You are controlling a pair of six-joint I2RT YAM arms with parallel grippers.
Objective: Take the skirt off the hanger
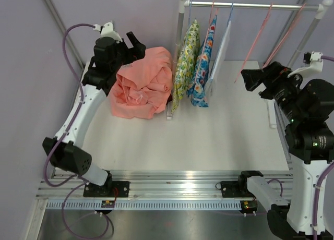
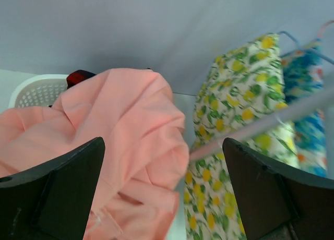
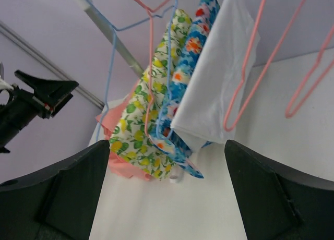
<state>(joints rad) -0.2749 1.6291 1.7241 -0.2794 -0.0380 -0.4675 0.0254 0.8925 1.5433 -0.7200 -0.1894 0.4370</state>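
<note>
**A:** L gripper (image 1: pixel 136 43): fingers spread wide, nothing btwn them. It's up at the far-left corner of the table (image 1: pixel 209 138), just beside a crumpled peach cloth (image 1: pixel 142 83).

**B:** And the R gripper (image 1: pixel 247 79)?

**A:** Also wide apart, empty. It's raised on the right side, pointing toward the rack and well apart from the clothes.

**B:** Where's the skirt?

**A:** On the rail (image 1: pixel 250 6), at its left end. Three pieces hang side by side there: a lemon-print piece (image 1: pixel 185 62) leftmost, a blue floral piece (image 1: pixel 203 65) next, then a white piece (image 1: pixel 220 55). Can't tell from the cut which one is the skirt. All three are on thin wire hangers. The R wrist cam shows a blue hanger (image 3: pixel 111 57) and a pink one up top.

**B:** Anything else on the rail?

**A:** Two bare pink hangers (image 1: pixel 254 42) further right, hanging at a slant.

**B:** And the peach heap?

**A:** It's bunched up next to the lemon print's lower edge. The L wrist cam shows a white basket (image 2: pixel 36 91) rim just behind it, plus a bit of sth dark red. Can't tell what that is.
</note>
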